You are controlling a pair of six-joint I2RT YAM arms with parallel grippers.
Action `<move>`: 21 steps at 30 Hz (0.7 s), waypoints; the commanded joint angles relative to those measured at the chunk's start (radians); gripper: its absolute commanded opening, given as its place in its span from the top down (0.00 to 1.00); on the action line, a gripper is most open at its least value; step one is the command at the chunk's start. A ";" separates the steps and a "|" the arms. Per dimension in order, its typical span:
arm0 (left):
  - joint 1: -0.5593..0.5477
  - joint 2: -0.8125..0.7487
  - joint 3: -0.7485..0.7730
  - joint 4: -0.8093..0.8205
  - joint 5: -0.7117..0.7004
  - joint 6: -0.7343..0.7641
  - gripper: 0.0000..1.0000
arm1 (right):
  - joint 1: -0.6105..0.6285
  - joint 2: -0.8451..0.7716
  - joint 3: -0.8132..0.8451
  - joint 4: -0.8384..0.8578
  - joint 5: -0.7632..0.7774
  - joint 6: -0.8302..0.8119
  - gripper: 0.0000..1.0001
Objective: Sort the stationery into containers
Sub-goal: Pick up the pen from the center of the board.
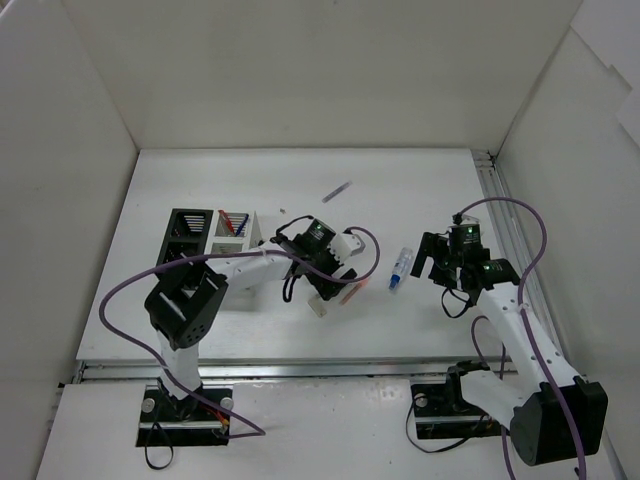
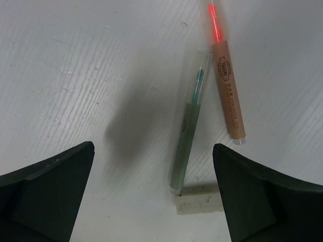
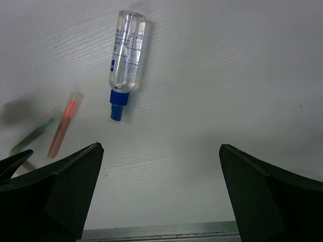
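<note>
A green pen (image 2: 187, 136) and an orange pen (image 2: 227, 91) lie side by side on the white table. A pale eraser block (image 2: 199, 202) rests at the green pen's near end. My left gripper (image 2: 154, 151) hovers open above them, and the green pen's near end lies between its jaws. A clear tube with a blue cap (image 3: 126, 55) lies ahead of my right gripper (image 3: 160, 148), which is open and empty. From above, the left gripper (image 1: 335, 285) is over the pens, and the tube (image 1: 401, 267) lies just left of the right gripper (image 1: 436, 262). The black container (image 1: 188, 235) and the white container (image 1: 238, 232) stand at the left.
A grey pen (image 1: 337, 191) lies alone farther back. Red and blue pens stand in the white container. White walls close in the table on three sides. A metal rail (image 3: 161, 233) runs along the near edge under the right gripper.
</note>
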 commanded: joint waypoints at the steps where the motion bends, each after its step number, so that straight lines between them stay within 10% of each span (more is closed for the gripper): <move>1: -0.031 -0.008 0.013 0.002 -0.013 0.028 0.00 | -0.009 0.011 0.048 0.008 -0.005 -0.016 0.02; 11: -0.058 0.091 0.083 -0.004 -0.113 0.022 0.23 | -0.013 0.014 0.044 0.008 -0.002 -0.025 0.02; 21: -0.058 0.135 0.123 0.016 -0.122 0.046 0.80 | -0.023 0.011 0.047 0.008 0.003 -0.023 0.02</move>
